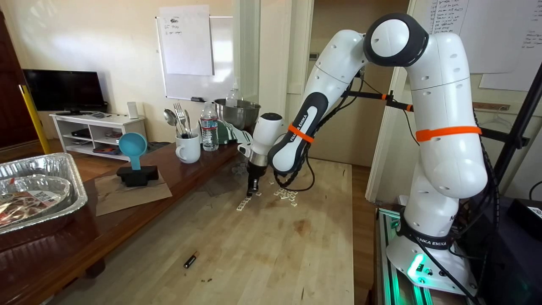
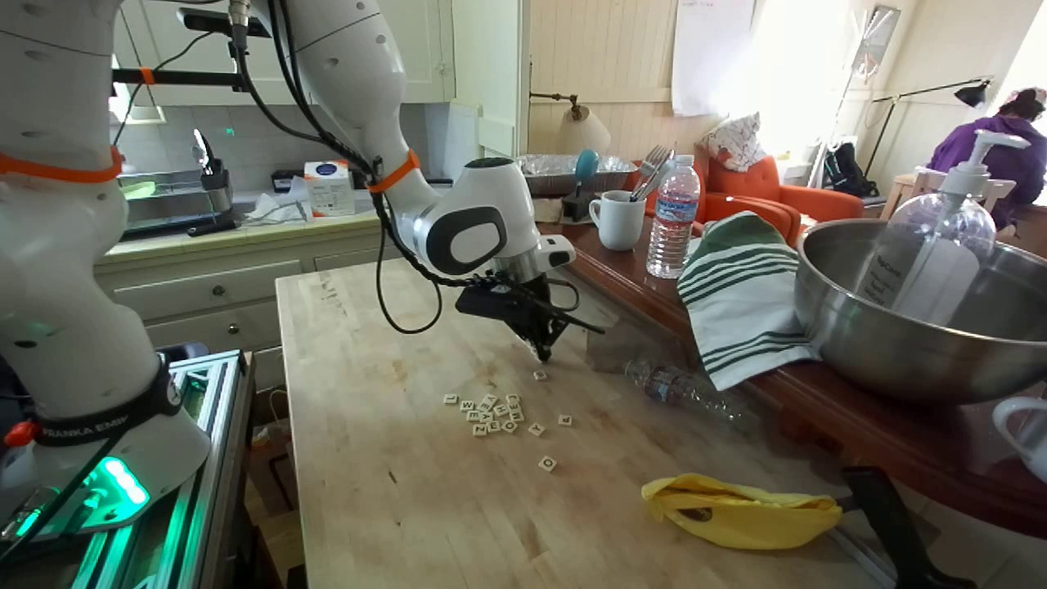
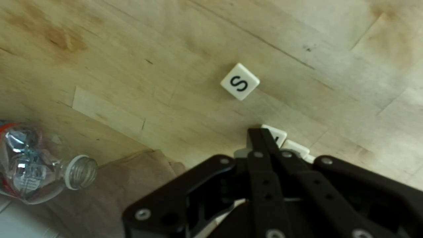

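I have the gripper [image 3: 266, 142] fully closed, its fingers pressed together with nothing between them that I can see; it stands by the far end of a short row of tiles [image 1: 242, 204] in an exterior view, and hides some of them in the wrist view, so I cannot tell whether it touches any; the S tile [image 3: 240, 81] lies apart, just past the fingertips; I'd judge the work part done, with a few tiles lined up and most outside the row, in a loose cluster [image 2: 501, 411] with strays around it, the O tile [image 2: 547, 464] nearest in an exterior view; the row's letters are too small to read there. The bench [image 1: 262, 254] is pale, stained wood; a battery [image 1: 191, 259] lies on its near part in an exterior view; a clear bottle [image 2: 683, 391] lies to the right in an exterior view, a yellow pouch [image 2: 740, 519] nearer; alongside runs a dark ledge [image 1: 106, 231] carrying a mug [image 1: 188, 150] of cutlery [image 1: 183, 120], a water bottle [image 1: 209, 133], a steel bowl [image 2: 851, 343] and a foil tray [image 1: 78, 195]; beyond, I see a whiteboard [image 1: 222, 51], a television [image 1: 63, 91] and an orange armchair [image 2: 744, 217].
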Action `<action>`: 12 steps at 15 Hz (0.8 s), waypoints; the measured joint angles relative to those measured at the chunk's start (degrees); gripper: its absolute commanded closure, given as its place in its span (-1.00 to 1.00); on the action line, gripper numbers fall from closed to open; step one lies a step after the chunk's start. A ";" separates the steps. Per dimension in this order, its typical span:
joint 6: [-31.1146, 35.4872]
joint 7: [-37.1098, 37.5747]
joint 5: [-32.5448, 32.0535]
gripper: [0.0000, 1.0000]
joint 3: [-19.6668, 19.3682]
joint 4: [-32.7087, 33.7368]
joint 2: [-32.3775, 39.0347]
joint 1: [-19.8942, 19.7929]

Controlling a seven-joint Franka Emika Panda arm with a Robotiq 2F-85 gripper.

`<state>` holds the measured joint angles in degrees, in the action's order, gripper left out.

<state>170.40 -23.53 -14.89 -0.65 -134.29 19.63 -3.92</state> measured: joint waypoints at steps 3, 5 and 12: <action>0.00 0.08 0.00 1.00 -0.19 -0.10 0.00 0.10; 0.00 0.13 0.00 1.00 -0.36 -0.23 0.01 0.11; 0.00 0.89 0.00 1.00 -0.51 -0.29 0.00 0.20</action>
<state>170.40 -22.64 -14.89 -1.16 -134.58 19.62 -3.72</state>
